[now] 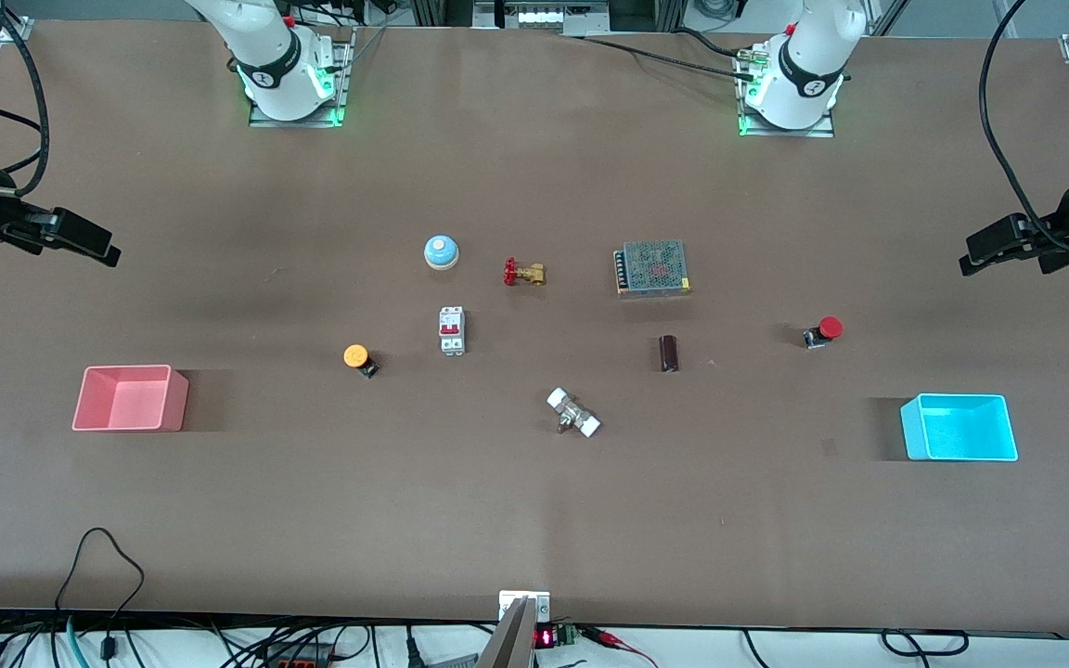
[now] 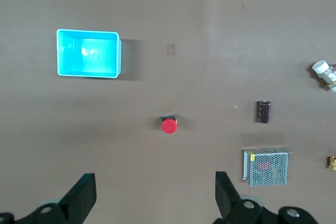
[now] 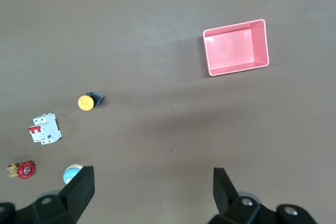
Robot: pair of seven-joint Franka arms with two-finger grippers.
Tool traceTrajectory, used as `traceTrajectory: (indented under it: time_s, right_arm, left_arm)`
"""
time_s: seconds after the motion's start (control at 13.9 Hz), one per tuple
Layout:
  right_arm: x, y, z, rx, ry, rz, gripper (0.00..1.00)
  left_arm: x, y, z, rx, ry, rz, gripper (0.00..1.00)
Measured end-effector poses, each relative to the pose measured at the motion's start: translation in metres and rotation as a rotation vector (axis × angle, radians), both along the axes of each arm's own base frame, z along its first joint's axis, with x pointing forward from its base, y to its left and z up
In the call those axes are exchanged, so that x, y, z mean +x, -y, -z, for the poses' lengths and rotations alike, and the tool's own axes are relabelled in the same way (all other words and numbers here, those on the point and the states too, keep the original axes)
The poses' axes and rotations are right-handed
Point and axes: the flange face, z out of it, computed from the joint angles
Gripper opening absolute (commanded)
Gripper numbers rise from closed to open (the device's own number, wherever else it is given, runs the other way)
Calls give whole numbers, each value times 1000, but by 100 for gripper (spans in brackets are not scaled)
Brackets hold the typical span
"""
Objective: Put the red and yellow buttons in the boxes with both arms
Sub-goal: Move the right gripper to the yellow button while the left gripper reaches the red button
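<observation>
Approach step: left gripper (image 2: 152, 203) and right gripper (image 3: 152, 199) hang wide, empty, apparently above table ends. Next: descend on red mushroom-cap button (image 1: 824, 331) and yellow-orange button (image 1: 359, 358).

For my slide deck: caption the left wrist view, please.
Open left gripper over bare table, red button ahead, empty cyan box past it.
</observation>
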Motion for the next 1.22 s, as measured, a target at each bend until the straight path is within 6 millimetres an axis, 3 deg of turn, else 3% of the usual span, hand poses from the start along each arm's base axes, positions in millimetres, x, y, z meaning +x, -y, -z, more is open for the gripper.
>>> traceTrajectory:
  time_s: [0.36, 0.5, 0.72, 1.01, 1.22]
  right_arm:
    - [0, -1, 0, -3, 0, -3, 100]
    - [0, -1, 0, -3, 0, -7, 100]
    - [0, 0, 0, -19, 2, -61, 100]
    - [0, 0, 0, -24, 2, -81, 100]
    - [3, -4, 4, -23, 5, -90, 100]
  left_arm:
    - [0, 0, 1, 0, -4, 0, 100]
    - [0, 2, 12, -1, -30, 3, 100]
    - [15, 7, 62, -3, -109, 12, 100]
    - [54, 7, 159, -1, -150, 9, 100]
    - [67, 10, 223, -1, -188, 15, 100]
